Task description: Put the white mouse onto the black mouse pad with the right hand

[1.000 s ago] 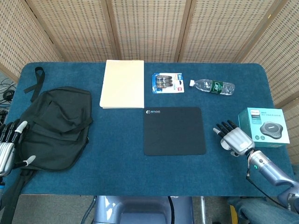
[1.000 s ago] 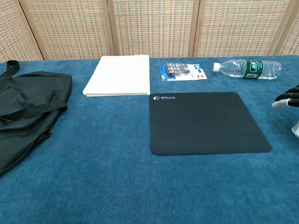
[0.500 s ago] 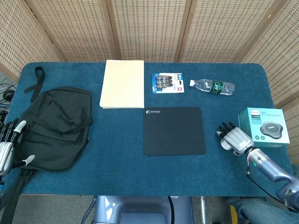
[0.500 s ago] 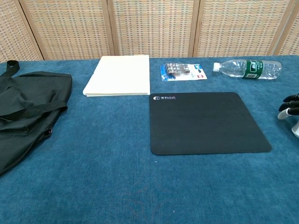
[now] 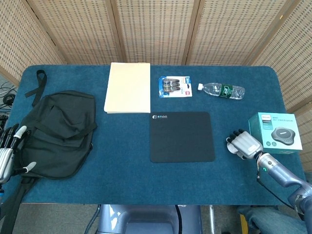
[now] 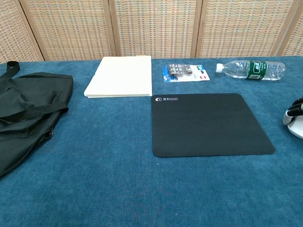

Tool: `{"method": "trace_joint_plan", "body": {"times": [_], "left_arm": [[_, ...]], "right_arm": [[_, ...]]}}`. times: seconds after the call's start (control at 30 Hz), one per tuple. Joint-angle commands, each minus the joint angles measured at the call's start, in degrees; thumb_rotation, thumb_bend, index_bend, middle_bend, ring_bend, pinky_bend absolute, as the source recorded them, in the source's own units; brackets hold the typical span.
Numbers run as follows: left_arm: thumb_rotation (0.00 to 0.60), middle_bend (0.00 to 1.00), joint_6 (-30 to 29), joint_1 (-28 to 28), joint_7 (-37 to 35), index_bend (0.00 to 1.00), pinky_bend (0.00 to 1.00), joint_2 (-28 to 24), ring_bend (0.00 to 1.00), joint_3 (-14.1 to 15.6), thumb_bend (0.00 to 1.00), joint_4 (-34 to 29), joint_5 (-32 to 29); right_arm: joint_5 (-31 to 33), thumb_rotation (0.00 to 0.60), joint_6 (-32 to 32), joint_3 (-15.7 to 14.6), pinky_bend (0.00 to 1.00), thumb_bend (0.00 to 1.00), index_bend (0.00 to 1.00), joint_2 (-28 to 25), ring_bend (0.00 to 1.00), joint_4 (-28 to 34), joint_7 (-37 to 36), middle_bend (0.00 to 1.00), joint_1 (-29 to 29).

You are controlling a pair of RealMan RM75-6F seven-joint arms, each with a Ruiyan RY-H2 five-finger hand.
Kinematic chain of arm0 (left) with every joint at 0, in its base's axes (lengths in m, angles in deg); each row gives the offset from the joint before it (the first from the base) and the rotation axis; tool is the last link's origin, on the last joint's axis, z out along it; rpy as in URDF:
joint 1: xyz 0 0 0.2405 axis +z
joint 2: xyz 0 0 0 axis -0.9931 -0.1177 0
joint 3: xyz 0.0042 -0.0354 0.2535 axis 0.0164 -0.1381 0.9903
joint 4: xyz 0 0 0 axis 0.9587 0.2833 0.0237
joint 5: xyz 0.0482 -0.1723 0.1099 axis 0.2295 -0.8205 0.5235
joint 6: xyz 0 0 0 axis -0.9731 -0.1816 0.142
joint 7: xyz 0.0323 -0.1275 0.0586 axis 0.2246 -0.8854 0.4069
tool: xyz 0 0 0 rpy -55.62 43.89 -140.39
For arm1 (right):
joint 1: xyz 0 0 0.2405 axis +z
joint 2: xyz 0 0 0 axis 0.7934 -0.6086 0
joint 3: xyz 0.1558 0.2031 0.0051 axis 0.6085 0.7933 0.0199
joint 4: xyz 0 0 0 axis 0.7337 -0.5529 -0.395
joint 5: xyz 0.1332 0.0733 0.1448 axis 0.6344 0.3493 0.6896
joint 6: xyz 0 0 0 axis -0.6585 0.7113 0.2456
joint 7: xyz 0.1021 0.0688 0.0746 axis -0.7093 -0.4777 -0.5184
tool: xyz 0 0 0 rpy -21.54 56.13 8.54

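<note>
At the right of the frame, the right hand [image 5: 245, 146] lies fingers [image 5: 234, 134] down over the white mouse [image 6: 295, 125], curled on it; a firm grip cannot be told. Black mouse pad [image 5: 182, 136], small white logo at its top-left corner, lies just left across bare blue counter [image 5: 122, 170]. Left hand [image 5: 9, 152], lower left edge, has fingers apart.
</note>
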Motion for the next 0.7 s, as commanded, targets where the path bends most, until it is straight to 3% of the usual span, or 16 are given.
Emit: {"method": "trace_joint_plan", "body": {"times": [0.03, 0.2, 0.37, 0.53, 0.7], "left_arm": [[0.6, 0.0, 0.14, -0.04, 0.1, 0.0, 0.0, 0.06, 0.0, -0.02, 0.0, 0.03, -0.17], [0.6, 0.0, 0.76, -0.39, 0.37, 0.0, 0.0, 0.19, 0.0, -0.16, 0.0, 0.1, -0.58], [0.6, 0.0, 1.62, -0.69, 0.31, 0.0, 0.0, 0.3, 0.0, -0.03, 0.0, 0.27, -0.86], [0.6, 0.0, 2.43, -1.06, 0.02, 0.0, 0.0, 0.27, 0.0, 0.07, 0.0, 0.47, -0.95], [0.6, 0.0, 2.66, -1.13, -0.63, 0.0, 0.0, 0.08, 0.0, -0.02, 0.0, 0.81, -1.21]], "right_arm": [[-1.63, 0.6, 4.98, -0.46, 0.3, 0.52, 0.51, 1.29, 0.3, -2.2, -3.32, 0.44, -0.55], [-4.45, 0.6, 12.3, -0.45, 0.3, 0.54, 0.52, 0.05, 0.31, -0.63, -3.18, 0.45, 0.83], [-8.07, 0.6, 14.29, 0.3, 0.31, 0.57, 0.52, -3.17, 0.31, 7.47, 3.35, 0.45, 6.16], [-10.68, 0.6, 8.08, 2.35, 0.32, 0.64, 0.52, -6.24, 0.31, 17.79, 12.28, 0.45, 14.19], [-12.41, 0.6, 3.0, 3.95, 0.32, 0.74, 0.52, -5.71, 0.31, 21.56, 17.02, 0.45, 19.7]]}}
